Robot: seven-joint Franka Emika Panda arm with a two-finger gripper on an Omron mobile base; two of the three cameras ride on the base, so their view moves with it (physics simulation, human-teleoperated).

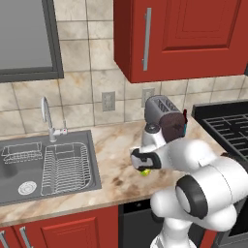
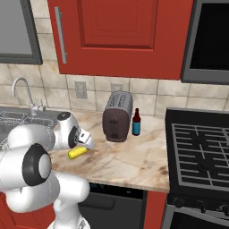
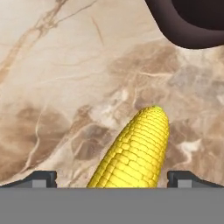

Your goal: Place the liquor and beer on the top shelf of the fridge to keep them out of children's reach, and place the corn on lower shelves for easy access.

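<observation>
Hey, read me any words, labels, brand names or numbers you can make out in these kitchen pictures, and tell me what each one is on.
No text can be read in any view.
Blue label on the beer: too small and blurred to make out any words.
Toaster: no lettering or brand shows on it.
Wall outlets: plain, no markings.
Corn and counter: no text.

Marble worktop (image 2: pixel 134 161), toaster (image 2: pixel 118 117) at its back, sink (image 1: pixel 29 167) at nine o'clock, stove (image 2: pixel 201 154) at three o'clock
</observation>
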